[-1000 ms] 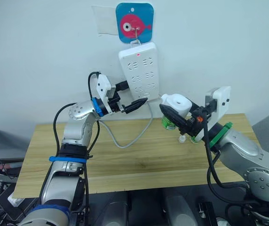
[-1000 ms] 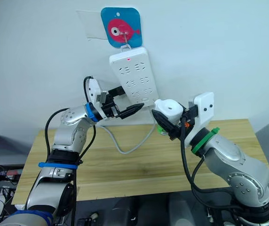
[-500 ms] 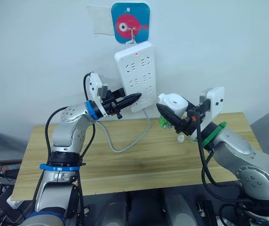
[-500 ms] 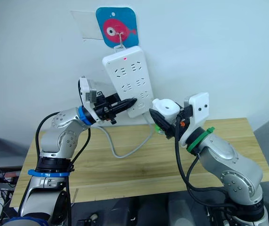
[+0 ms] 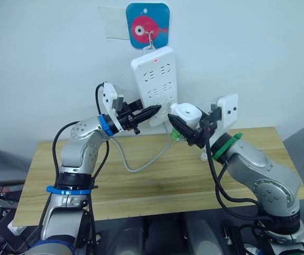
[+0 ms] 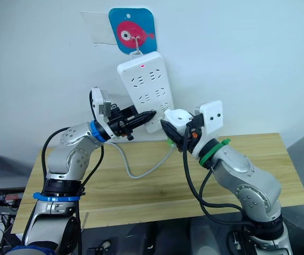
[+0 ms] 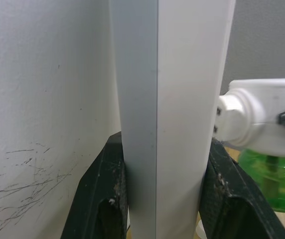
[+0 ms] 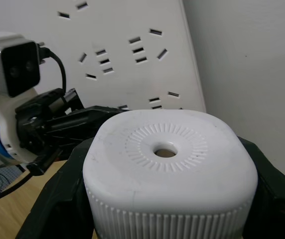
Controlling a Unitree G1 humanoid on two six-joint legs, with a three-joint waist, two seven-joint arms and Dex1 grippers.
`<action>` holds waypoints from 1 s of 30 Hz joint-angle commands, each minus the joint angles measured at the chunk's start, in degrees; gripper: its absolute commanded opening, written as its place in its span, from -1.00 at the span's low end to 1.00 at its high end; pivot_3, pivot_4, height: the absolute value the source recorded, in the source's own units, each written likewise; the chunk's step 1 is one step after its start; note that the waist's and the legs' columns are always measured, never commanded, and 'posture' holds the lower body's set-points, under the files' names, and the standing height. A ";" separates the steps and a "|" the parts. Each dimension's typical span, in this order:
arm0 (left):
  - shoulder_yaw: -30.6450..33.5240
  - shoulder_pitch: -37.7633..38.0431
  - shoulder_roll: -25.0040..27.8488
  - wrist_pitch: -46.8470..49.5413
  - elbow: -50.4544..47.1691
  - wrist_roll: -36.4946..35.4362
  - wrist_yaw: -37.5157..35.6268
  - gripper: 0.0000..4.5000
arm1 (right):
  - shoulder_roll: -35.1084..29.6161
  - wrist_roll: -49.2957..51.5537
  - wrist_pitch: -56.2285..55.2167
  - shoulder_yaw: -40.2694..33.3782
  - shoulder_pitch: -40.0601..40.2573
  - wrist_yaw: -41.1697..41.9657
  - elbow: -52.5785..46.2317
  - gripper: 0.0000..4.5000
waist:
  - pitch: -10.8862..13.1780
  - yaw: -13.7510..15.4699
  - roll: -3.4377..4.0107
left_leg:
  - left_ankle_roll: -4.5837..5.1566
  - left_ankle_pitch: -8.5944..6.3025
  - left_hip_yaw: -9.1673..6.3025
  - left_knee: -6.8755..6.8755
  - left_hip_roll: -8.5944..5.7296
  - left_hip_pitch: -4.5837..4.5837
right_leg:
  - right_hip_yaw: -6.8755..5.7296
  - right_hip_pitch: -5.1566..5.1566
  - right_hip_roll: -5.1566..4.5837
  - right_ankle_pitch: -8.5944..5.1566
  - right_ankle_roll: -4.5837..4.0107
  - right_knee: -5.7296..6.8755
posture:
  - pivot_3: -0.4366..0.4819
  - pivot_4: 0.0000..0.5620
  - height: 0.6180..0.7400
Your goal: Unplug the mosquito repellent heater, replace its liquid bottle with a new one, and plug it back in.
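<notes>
The mosquito repellent heater [image 5: 185, 112], a small white rounded unit with a round vent hole [image 8: 165, 152], is clamped in my right gripper [image 5: 187, 125], which is shut on it. A green liquid bottle [image 7: 272, 174] hangs under the heater. The heater sits just right of the lower edge of the white power strip [image 5: 154, 85] that hangs on the wall, its plug end [image 7: 227, 117] facing the strip. My left gripper [image 5: 153, 111] is shut on the strip's lower part, with one black finger [image 7: 105, 194] against each face of it.
The strip hangs from a blue fish-picture hook plate [image 5: 147, 18], and its grey cable [image 5: 136, 164] loops down onto the wooden table [image 5: 157, 183]. A small white cap [image 5: 204, 156] lies on the table under my right arm.
My left gripper has closed onto the power strip's lower part. My right arm has carried the heater left, closer to the strip.
</notes>
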 commanded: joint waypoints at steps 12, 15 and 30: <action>-0.75 1.11 0.46 -0.20 -4.43 -0.58 -0.95 -0.39 | 3.18 -3.48 0.53 0.10 -1.81 0.93 -2.33 0.33 | 0.00 0.00 0.00 | -0.06 0.03 0.02 -0.02 0.00 0.00 | 0.01 -0.02 -0.01 0.00 0.00 0.00 | -0.32 -0.17 1.00; -0.72 1.15 0.48 -0.18 -4.57 -0.58 -0.97 -0.39 | 3.61 -3.50 1.02 0.28 -1.84 0.88 -2.61 0.33 | -0.01 -0.01 0.01 | -0.06 0.04 0.01 -0.03 0.00 0.00 | 0.01 -0.02 -0.01 0.00 0.00 0.00 | -0.31 -0.18 1.00; -1.13 1.24 0.34 0.06 -4.79 -0.63 -1.22 -0.39 | 5.93 -5.85 0.48 0.63 -2.66 1.84 -1.86 0.33 | -0.01 -0.03 0.01 | -0.12 0.07 0.06 -0.05 0.00 0.00 | 0.04 -0.07 -0.01 0.00 0.00 0.01 | -0.32 -0.17 1.00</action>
